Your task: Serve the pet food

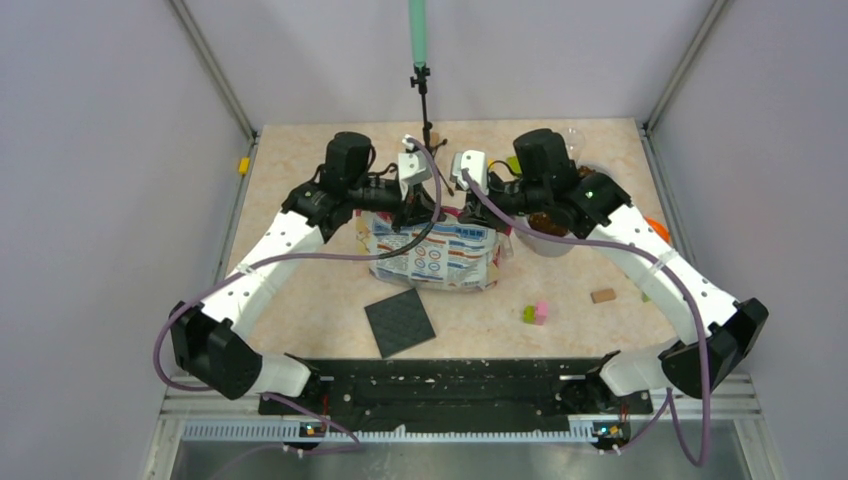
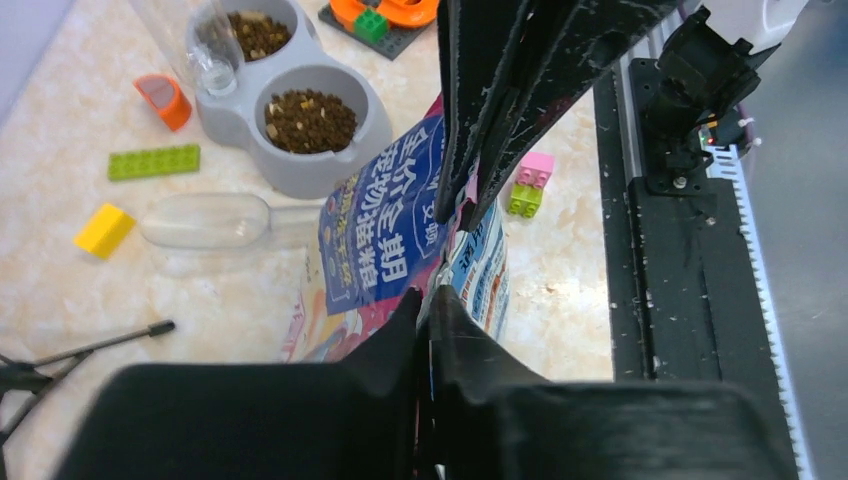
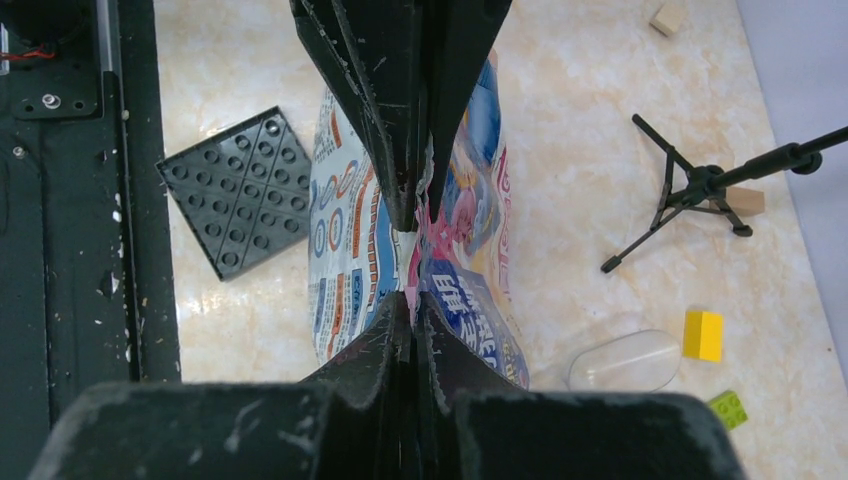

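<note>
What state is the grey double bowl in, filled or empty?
Filled: both wells of the grey bowl hold brown kibble, seen from the left wrist.

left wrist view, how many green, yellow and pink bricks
green bricks: 3
yellow brick: 1
pink brick: 1
total: 5

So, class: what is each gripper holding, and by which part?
The left gripper and right gripper each pinch the pet food bag by its top edge.
</note>
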Motion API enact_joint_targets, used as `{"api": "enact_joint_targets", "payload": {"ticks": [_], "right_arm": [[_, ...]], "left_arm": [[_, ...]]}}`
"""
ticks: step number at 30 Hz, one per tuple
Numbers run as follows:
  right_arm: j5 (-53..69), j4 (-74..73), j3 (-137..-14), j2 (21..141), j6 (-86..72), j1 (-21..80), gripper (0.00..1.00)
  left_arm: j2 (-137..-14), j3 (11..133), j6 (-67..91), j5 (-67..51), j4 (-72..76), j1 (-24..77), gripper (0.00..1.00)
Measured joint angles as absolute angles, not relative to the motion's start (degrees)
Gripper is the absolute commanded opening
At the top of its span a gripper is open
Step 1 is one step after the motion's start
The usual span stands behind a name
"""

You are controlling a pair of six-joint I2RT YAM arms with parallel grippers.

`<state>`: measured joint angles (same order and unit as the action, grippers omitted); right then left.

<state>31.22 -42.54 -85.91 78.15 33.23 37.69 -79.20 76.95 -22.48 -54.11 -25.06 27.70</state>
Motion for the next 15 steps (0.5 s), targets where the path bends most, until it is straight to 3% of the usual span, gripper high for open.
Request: {"api": "enact_joint_targets", "payload": {"ticks": [3,5,7,9,15], "right_arm": [[31.1,-42.3,-85.9,78.4,33.2,37.5,0.04],[30.5,-41.8,-85.9,78.4,32.9,37.4,0.45],[29.9,-40.6,-85.9,78.4,32.1,37.3,0.65],[29.4,-38.8,-85.9,78.2,32.0,37.3,0.68],[28.5,-37.3,-85.9,78.3,31.5,37.3,0.65]], "left_arm": [[-79.6,76.9,-21.1,-53.8,-24.4,27.8,0.00],[-79.7,76.9,-20.3,-53.8,-23.7,27.8,0.00],[-79.7,76.4,-19.3,-53.5,-22.6,27.8,0.00],[-79.5,75.5,-18.3,-53.2,-20.8,27.6,0.00],[-78.3,73.7,-16.4,-52.6,-18.4,27.5,0.00]]}}
